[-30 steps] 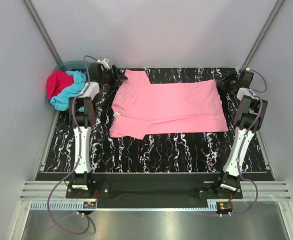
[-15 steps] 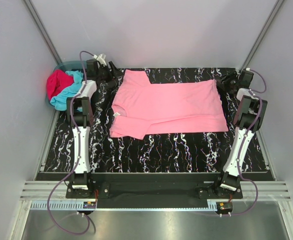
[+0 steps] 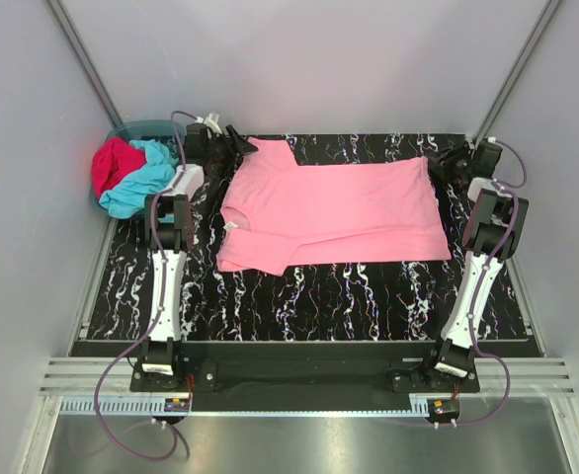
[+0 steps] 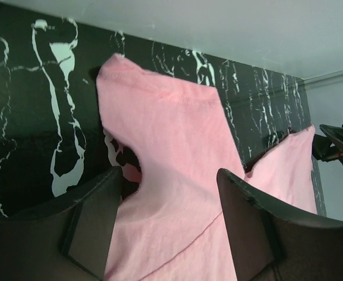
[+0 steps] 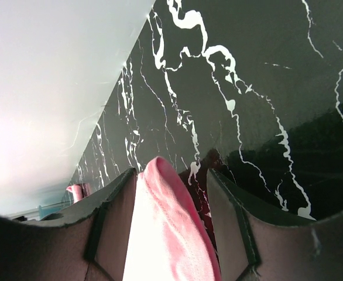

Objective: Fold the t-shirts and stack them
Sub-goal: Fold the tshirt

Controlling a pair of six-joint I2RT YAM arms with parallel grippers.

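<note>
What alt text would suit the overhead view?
A pink t-shirt lies partly folded on a black marbled table between two robot arms, the left gripper at its far left sleeve, the right gripper at its far right corner. A red t-shirt and a turquoise t-shirt sit heaped in a basket, far left.

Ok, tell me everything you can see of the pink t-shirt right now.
The light pink short-sleeved t-shirt, cotton by its look, lies with its near side folded over onto the body and the rest flat on the black white-veined table, with its neck to the left and its hem to the right. A white neck label shows at its left edge. One sleeve points toward the far left, framed by the open fingers of the left gripper; contact there cannot be told. At the far right hem corner, a ridge of cloth sits between the open fingers of the right gripper.
</note>
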